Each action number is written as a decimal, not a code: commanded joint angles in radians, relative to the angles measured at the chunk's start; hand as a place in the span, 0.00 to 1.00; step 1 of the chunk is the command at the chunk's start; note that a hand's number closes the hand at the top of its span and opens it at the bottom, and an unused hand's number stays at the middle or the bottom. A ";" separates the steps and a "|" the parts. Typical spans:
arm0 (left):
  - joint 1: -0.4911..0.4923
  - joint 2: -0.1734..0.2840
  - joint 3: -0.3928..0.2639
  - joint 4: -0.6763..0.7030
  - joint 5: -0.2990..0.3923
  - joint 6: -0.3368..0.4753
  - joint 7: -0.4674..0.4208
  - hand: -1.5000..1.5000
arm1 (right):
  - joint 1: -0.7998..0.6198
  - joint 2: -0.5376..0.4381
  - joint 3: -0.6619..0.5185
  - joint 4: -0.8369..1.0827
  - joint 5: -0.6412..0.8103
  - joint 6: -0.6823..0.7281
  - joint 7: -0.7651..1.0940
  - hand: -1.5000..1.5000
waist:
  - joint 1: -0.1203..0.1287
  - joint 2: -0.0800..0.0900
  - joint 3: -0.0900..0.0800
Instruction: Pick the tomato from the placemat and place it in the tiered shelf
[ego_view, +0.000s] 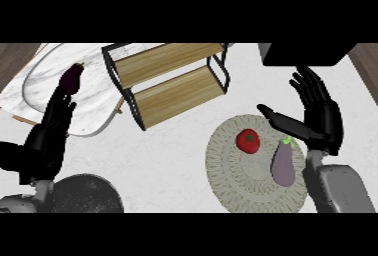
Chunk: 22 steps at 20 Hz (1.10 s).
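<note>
Red tomato (248, 141) mid-placemat (221, 165), free all round; open, empty right robot hand (319, 117) beside it.

The placemat (255, 187) lies on the tabletop (170, 165) toward the right and near side, and on it the tomato (248, 141) sits left of an eggplant (283, 164), the 2 apart. The tiered shelf (168, 82) stands behind and left of the placemat, and a tray (44, 82) lies to its left, with a second eggplant (71, 78) there. The right hand (321, 117) is at the placemat's far right edge, the left hand (48, 132) at the tray's near side.
</note>
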 joint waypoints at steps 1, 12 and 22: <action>0.027 -0.006 0.016 0.007 0.009 -0.024 -0.023 0.50 | 0.004 -0.104 0.085 -0.100 0.057 0.084 0.151 0.00 | -0.005 -0.004 -0.001; -0.004 -0.017 0.000 0.007 -0.016 0.000 0.012 0.50 | -0.147 -0.389 0.395 -0.226 0.389 0.309 0.784 0.00 | 0.006 -0.005 -0.007; -0.018 -0.006 0.056 0.017 0.023 -0.065 0.018 0.50 | -0.389 -0.219 0.515 -0.129 0.500 0.483 1.244 0.00 | 0.011 0.001 -0.001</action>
